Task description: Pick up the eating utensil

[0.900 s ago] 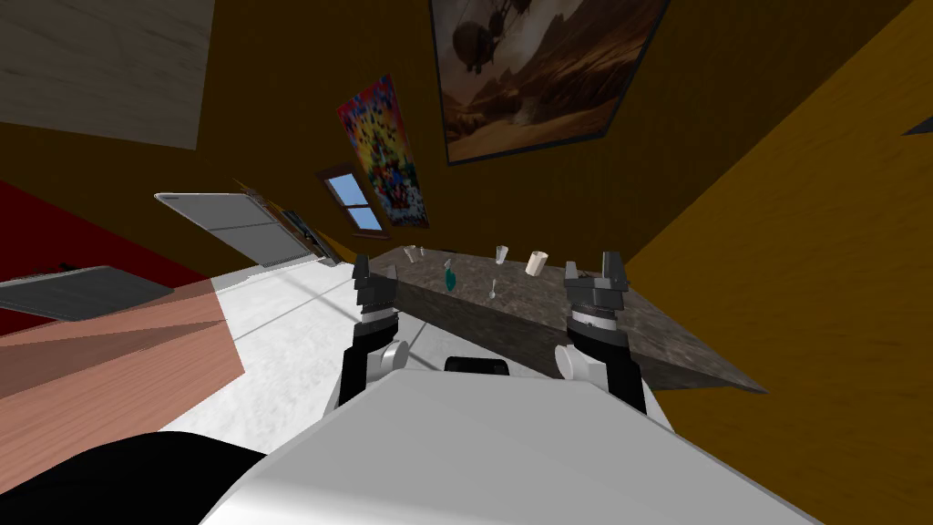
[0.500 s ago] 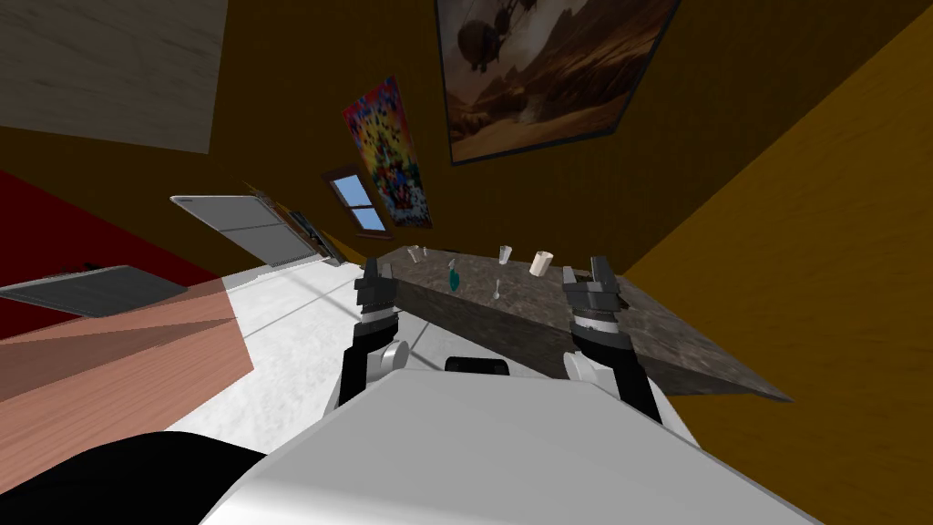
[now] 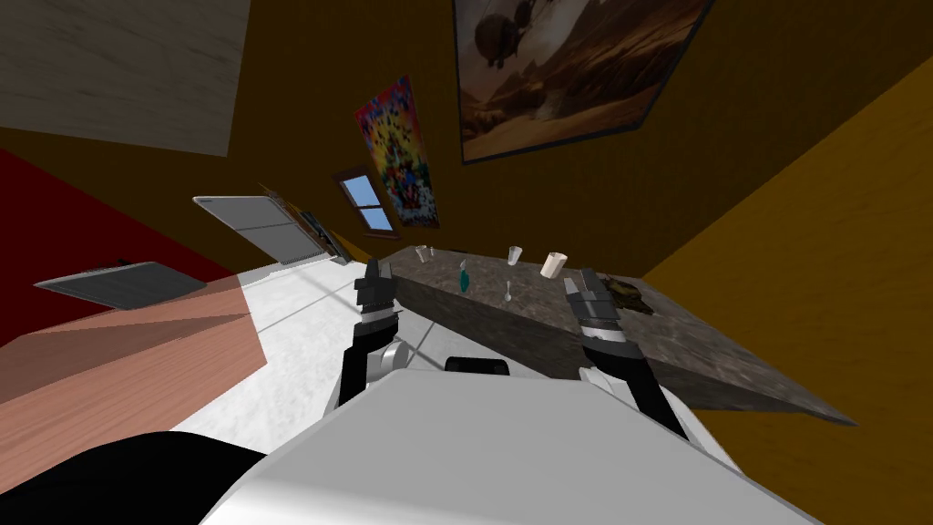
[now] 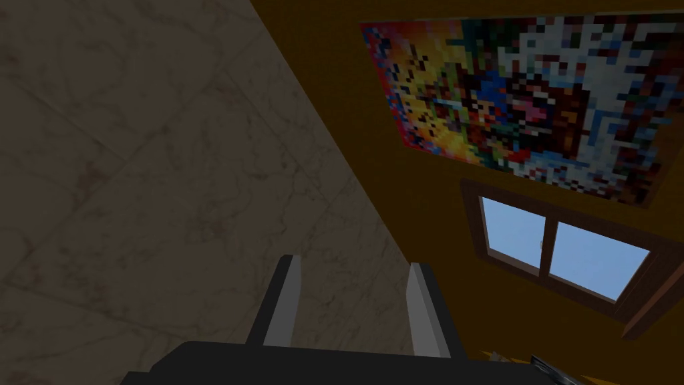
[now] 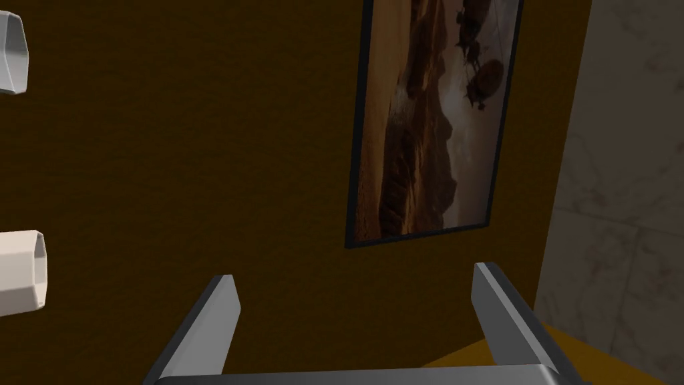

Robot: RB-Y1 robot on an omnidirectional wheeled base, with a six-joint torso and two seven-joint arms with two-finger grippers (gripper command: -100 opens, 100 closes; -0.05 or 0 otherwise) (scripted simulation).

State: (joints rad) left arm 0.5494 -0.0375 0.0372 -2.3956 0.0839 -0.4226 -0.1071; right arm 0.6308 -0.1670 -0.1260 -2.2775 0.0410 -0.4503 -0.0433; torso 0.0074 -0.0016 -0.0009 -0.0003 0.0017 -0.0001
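Observation:
The eating utensil is a small white spoon point(image 3: 508, 292) lying on a dark marbled table point(image 3: 729, 355), between my two grippers and farther in than both. My left gripper point(image 3: 374, 270) is raised at the table's near left corner; in its wrist view its fingers point(image 4: 354, 264) stand partly apart with nothing between them. My right gripper point(image 3: 579, 279) hovers over the table to the spoon's right, open wide and empty point(image 5: 355, 273). Neither gripper touches the spoon.
Also on the table are a teal bottle point(image 3: 465, 278), a clear cup point(image 3: 516, 255), a beige cup standing upright, a small glass point(image 3: 421, 253) and a dark brown clump point(image 3: 627, 293). A pinkish slab point(image 3: 118, 365) lies left over white floor point(image 3: 292, 319).
My head camera has swung, so the table and walls shifted right in view. The left gripper's fingers have come closer together. The right hand has turned and edged toward the table.

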